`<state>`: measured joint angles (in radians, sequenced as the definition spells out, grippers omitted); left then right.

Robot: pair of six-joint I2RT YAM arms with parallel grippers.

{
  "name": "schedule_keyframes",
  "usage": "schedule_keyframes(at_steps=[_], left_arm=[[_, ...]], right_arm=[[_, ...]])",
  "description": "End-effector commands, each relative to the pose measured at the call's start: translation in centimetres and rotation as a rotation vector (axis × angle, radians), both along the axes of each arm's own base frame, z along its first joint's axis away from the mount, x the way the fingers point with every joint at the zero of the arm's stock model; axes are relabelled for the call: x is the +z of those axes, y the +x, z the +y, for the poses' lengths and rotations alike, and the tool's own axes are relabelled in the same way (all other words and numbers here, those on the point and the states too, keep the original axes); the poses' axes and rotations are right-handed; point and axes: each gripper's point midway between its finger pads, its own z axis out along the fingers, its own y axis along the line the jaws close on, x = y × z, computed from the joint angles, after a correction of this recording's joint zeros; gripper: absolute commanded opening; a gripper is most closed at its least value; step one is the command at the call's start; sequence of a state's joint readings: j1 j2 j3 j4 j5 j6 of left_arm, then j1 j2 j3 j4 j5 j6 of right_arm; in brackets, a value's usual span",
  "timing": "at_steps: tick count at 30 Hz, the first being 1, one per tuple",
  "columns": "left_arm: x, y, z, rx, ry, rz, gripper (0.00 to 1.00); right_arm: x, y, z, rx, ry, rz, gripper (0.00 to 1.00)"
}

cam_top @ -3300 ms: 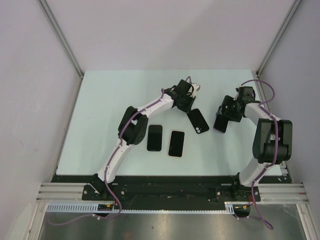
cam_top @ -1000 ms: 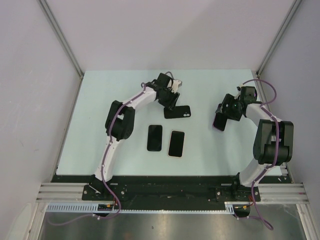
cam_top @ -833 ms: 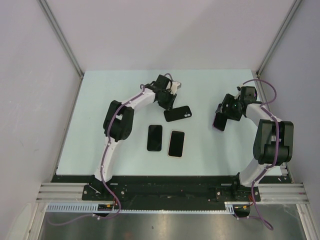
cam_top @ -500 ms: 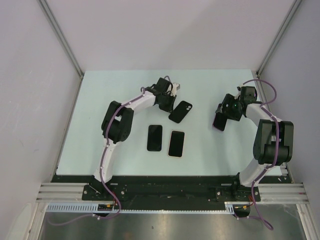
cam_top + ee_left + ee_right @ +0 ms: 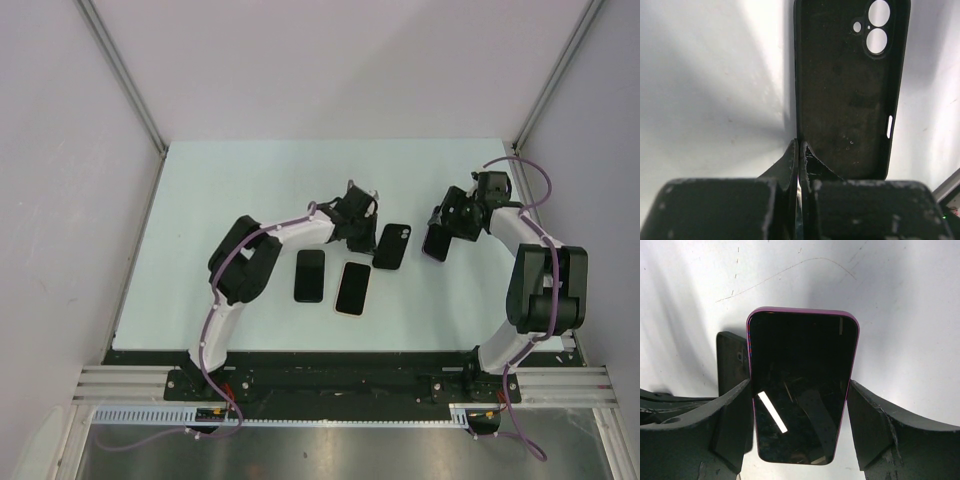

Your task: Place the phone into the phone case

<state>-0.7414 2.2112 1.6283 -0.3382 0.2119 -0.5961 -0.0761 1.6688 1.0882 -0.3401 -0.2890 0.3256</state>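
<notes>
Lab: white-walled booth (image 5: 300, 70), aluminium rails (image 5: 120, 383)

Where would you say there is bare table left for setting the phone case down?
Bare table lies left of the left arm, along the far edge, and near-right between the pale-rimmed phone and the right arm. The centre is crowded: black phone, phone case, purple phone.
</notes>
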Motion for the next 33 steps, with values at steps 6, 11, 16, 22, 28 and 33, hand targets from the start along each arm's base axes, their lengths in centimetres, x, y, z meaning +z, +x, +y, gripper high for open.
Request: schedule_keyframes(at_steps=[6,11,16,22,28,33], left_arm=[[2.8,-1.9,-2.1,0.108,-0.164,0.036,0.15],[4.4,-4.1,-3.1,0.058,-0.321,0.063,0.38],[7.8,-5.1,-3.5,-0.020,-0.436,0.044,0.50],[10.7,-2.2,2.3,0.077,-0.396,-0.098,0.64],[11.9,-1.0,7.3,0.150,-0.306,-0.197,0.76],[11.8,-1.2,10.2,0.181,-0.199,-0.240,0.85]], right_arm=[[3.0,-0.5,-0.1,-0.039,-0.018,-0.043,0.47],[2.9,-0.7,1.7,0.003,-0.004,-0.039,0.47],[3.0,-0.4,5.1,0.059,0.020,-0.057,0.47],[3.1,0.0,10.1,0.126,0.034,-0.099,0.46],[1.6,0.4,12.9,0.146,0.011,-0.107,0.46],[-0.1,0.4,13.2,0.117,-0.039,-0.082,0.47]])
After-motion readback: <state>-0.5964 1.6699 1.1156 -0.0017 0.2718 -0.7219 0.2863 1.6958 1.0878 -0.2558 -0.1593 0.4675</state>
